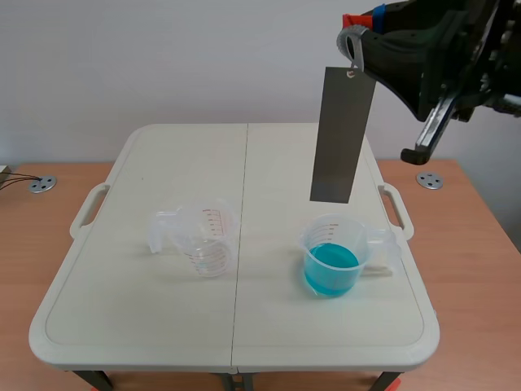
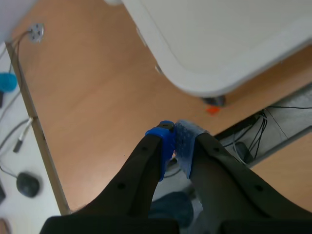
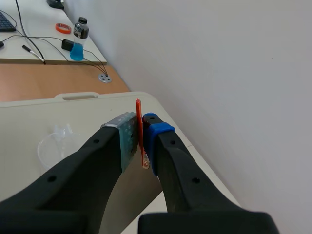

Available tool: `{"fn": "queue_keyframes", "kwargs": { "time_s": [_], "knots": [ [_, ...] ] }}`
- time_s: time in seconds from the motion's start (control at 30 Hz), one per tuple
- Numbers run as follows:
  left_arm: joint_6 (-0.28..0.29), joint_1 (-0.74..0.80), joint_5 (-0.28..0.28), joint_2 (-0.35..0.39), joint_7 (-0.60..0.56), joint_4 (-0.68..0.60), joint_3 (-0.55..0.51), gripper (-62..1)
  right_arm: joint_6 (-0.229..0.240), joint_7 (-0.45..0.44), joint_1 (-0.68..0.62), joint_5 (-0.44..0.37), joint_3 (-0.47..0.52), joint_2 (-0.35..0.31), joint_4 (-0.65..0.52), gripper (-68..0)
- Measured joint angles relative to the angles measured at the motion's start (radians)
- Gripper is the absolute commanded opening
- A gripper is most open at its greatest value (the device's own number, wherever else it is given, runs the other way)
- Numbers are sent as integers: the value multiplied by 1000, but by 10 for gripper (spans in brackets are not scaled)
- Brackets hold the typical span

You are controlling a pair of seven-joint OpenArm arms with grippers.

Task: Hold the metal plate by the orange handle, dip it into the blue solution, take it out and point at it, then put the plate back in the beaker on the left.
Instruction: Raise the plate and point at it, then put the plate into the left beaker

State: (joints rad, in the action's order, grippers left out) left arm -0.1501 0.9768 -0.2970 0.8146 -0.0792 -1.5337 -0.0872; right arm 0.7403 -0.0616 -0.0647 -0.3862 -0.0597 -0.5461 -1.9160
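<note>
The right gripper (image 3: 141,140) is clamped on the orange handle (image 3: 139,127), a thin flat strip pinched edge-on between one grey dotted pad and one blue one. From the handle the metal plate (image 1: 342,134) hangs upright in the air over the right half of the table (image 1: 146,326). It is a long, narrow rectangle, dull grey, smooth and flat, hooked at its top on a small grey ring (image 1: 353,50). Its lower edge is above and a little behind the right beaker (image 1: 346,228), clear of the rim and touching nothing.

That beaker is clear plastic with a handle, and the blue solution (image 1: 331,265) fills about its lower half. The left beaker (image 1: 203,236), well apart, is the same clear plastic with red scale marks; whether it holds any clear liquid cannot be told.

The left gripper (image 2: 174,141) is closed on nothing, pads together, out past the table's corner.

The grasp and lift look done. No drops or tint show on the plate, so whether it has been dipped cannot be told. The pointing and the return to the left beaker remain.
</note>
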Motion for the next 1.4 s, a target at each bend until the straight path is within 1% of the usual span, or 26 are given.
{"fn": "queue_keyframes", "kwargs": {
  "time_s": [0.17,0.37,0.5,0.57,0.63,0.77,0.93,1.0,1.23,1.3,1.4],
  "knots": [
    [41,10,1,-92,0,67,2,-582,0,0,0,-1,0,0,0,-662],
    [157,10,9,-183,0,153,5,-582,0,0,14,-4,-6,0,0,-662],
    [232,9,35,-230,0,206,8,-582,0,1,55,-4,-30,0,0,-662],
    [258,9,36,-249,0,227,9,-582,0,6,77,-4,-44,0,0,-662],
    [283,9,57,-269,-1,245,9,-582,0,9,96,-4,-63,0,0,-662],
    [304,9,61,-299,-1,271,28,-582,0,19,134,-4,-105,0,0,-662],
    [308,9,61,-302,-1,277,110,-582,0,23,195,-4,-167,0,14,-662],
    [308,9,61,-302,-1,277,142,-582,0,43,224,-5,-191,8,31,-662],
    [312,-19,61,-302,1,275,219,-582,0,97,322,-4,-275,74,114,-662],
    [313,-42,59,-302,46,275,242,-582,0,98,346,-4,-300,93,135,-662],
    [315,-61,58,-302,82,274,258,-582,0,126,386,-4,-336,118,166,-662]
  ]
}}
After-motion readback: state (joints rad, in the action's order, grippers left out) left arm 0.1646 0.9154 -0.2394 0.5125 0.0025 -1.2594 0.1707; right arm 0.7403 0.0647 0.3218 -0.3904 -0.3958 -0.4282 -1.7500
